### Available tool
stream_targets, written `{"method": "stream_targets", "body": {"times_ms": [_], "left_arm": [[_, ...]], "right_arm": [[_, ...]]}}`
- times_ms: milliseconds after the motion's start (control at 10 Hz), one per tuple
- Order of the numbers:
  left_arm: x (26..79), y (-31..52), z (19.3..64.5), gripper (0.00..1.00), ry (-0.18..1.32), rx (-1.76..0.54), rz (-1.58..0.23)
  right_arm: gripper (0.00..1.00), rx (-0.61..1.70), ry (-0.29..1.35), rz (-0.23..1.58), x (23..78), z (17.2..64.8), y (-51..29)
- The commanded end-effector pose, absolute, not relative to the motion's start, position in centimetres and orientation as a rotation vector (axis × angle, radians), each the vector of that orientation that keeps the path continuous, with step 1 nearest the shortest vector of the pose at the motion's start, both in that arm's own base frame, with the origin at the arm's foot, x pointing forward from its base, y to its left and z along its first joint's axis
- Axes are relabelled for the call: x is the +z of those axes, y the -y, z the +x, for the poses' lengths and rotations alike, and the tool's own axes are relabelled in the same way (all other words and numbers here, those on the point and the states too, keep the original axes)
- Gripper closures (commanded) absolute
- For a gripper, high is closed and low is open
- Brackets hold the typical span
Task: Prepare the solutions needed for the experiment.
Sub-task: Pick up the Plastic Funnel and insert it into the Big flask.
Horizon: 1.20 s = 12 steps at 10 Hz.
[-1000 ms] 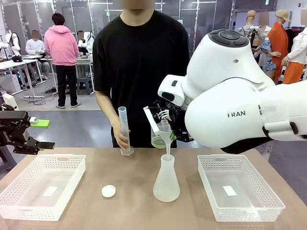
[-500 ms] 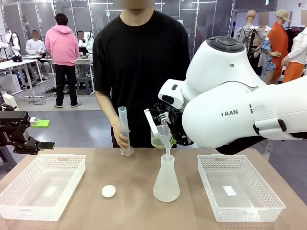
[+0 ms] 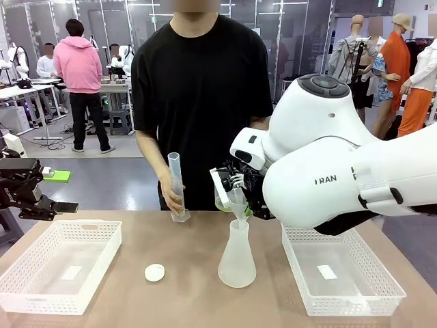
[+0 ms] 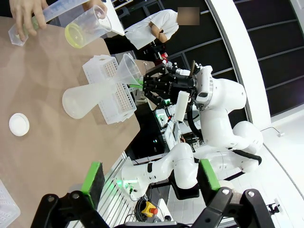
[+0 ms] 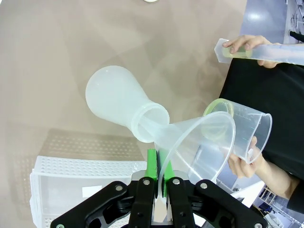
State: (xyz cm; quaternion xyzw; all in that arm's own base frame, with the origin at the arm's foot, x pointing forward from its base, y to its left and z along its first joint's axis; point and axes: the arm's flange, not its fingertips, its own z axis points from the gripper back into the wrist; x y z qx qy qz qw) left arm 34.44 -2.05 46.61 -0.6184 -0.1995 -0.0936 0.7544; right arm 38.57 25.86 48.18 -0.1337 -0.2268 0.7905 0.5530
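R gripper (image 5: pixel 158 171) clamped on funnel (image 5: pixel 199 137), spout in flask (image 3: pixel 237 263) neck. Person's hand (image 5: pixel 242 164) holds beaker (image 5: pixel 249 126) w/ yellow-green solution (image 4: pixel 75 35) beside funnel rim. L gripper (image 4: pixel 149 175) spread wide, holding nothing.

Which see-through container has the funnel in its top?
The cone-shaped flask standing mid-table, funnel in its neck; the person holds the cylinder and the beaker.

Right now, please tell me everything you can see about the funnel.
The funnel is translucent whitish plastic: a wide cone with a narrow stem. Its mouth faces up and its stem sits in the neck of the flask on the table. The right end effector is shut on its rim. A person's tilted beaker is close to its mouth.
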Motion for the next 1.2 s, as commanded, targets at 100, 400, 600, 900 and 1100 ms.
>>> {"method": "stream_targets", "body": {"times_ms": [100, 400, 600, 900, 1100], "left_arm": [[46.9, 2.1, 34.6, 0.0, 0.443, -0.212, -1.365], [46.9, 2.1, 34.6, 0.0, 0.443, -0.212, -1.365], [46.9, 2.1, 34.6, 0.0, 0.443, -0.212, -1.365], [46.9, 2.1, 34.6, 0.0, 0.443, -0.212, -1.365], [46.9, 2.1, 34.6, 0.0, 0.443, -0.212, -1.365]], "right_arm": [[0.95, 1.879, 0.584, -0.284, 46.5, 39.2, -25.3], [0.95, 1.889, 0.587, -0.268, 45.9, 39.1, -25.1], [0.8, 1.897, 0.6, -0.253, 46.0, 38.6, -25.0], [0.71, 1.929, 0.644, -0.257, 46.8, 36.8, -25.0], [0.71, 1.951, 0.664, -0.269, 48.4, 35.0, -24.9]]}}
